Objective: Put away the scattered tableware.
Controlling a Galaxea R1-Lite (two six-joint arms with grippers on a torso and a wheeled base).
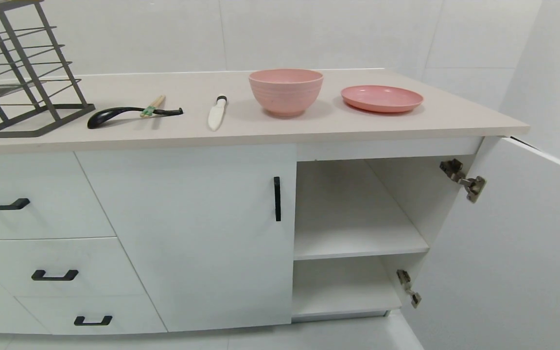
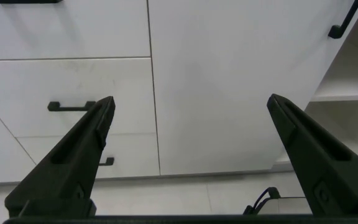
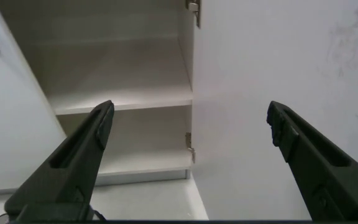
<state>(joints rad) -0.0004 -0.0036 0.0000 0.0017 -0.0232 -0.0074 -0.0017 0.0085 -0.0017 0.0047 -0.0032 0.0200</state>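
On the beige countertop (image 1: 406, 124) stand a pink bowl (image 1: 286, 91) and, to its right, a pink plate (image 1: 382, 97). Left of the bowl lie a white-bladed knife with a dark collar (image 1: 217, 113), a black ladle (image 1: 129, 114) and a wooden-handled utensil (image 1: 152, 106) crossing it. My left gripper (image 2: 191, 109) hangs open low in front of the closed cabinet door (image 2: 229, 81) and the drawers (image 2: 67, 93). My right gripper (image 3: 190, 115) is open too, facing the open cabinet's shelves (image 3: 123, 99). Neither holds anything.
A dark wire rack (image 1: 17, 68) stands at the counter's far left. The right cabinet door (image 1: 518, 243) is swung open, showing two bare white shelves (image 1: 353, 243). Three drawers with black handles (image 1: 2, 204) fill the left side. White tiled wall behind.
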